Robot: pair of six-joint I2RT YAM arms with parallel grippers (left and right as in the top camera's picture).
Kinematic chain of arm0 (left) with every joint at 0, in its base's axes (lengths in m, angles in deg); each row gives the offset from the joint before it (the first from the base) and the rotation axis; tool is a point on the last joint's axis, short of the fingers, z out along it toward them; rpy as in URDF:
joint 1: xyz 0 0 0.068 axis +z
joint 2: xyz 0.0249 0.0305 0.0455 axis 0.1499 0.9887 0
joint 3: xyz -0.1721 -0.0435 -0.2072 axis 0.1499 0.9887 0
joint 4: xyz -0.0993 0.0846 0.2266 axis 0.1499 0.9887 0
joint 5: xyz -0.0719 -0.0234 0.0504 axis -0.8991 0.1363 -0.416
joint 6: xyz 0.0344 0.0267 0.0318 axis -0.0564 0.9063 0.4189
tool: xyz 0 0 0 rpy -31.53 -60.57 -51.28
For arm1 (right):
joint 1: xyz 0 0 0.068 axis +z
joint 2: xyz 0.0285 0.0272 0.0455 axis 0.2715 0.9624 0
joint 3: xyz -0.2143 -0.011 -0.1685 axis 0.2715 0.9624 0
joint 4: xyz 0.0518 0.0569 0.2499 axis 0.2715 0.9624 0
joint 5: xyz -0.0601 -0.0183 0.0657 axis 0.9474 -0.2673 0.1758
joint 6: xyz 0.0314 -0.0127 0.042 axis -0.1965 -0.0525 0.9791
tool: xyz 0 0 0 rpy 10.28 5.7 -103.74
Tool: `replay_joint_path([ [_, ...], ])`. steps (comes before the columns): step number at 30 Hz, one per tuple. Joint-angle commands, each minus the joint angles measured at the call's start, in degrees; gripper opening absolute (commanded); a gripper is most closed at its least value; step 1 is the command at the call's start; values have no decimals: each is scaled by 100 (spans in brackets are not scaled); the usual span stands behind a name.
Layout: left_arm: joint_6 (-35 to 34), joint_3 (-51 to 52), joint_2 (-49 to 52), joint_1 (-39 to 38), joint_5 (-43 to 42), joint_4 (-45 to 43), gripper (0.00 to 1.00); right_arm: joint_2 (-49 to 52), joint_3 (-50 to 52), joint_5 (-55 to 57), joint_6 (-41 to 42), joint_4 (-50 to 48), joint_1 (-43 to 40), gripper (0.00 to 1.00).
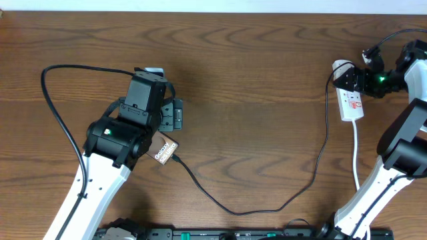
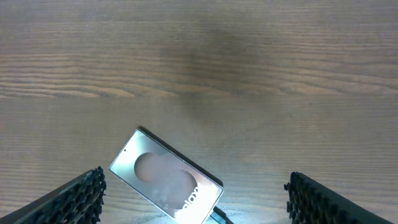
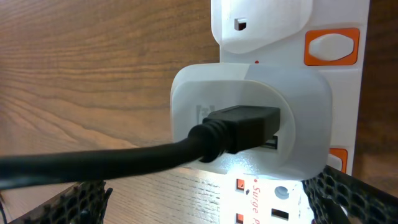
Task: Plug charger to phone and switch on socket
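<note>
The phone [image 2: 165, 177] lies at an angle on the table, its brown face glaring white under my light; from above only a corner of the phone [image 1: 165, 148] shows under my left arm. My left gripper [image 2: 196, 208] hangs open over it, the fingers [image 2: 71, 199] wide on either side and touching nothing. The charger [image 1: 233, 211] runs as a thin black cable from the phone's lower end, where its plug tip [image 2: 217, 216] meets the phone, across to the socket [image 1: 351, 100]. My right gripper [image 3: 211, 208] is open close above the socket [image 3: 273, 199], near an orange switch [image 3: 331, 46].
A white adapter [image 3: 249, 118] sits in the power strip with the black cable's plug [image 3: 242, 127] pushed into it. A white lead [image 1: 355, 157] trails from the strip toward the front edge. A thick black robot cable [image 1: 57, 110] loops at the left.
</note>
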Motion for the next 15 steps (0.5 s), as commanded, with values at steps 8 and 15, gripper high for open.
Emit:
replay_joint_path([
  [8, 55, -87, 7, -9, 94, 15, 91, 223, 109, -260, 48, -61, 321, 99],
  [15, 55, -87, 7, -9, 94, 15, 92, 225, 109, -260, 92, -125, 415, 99],
])
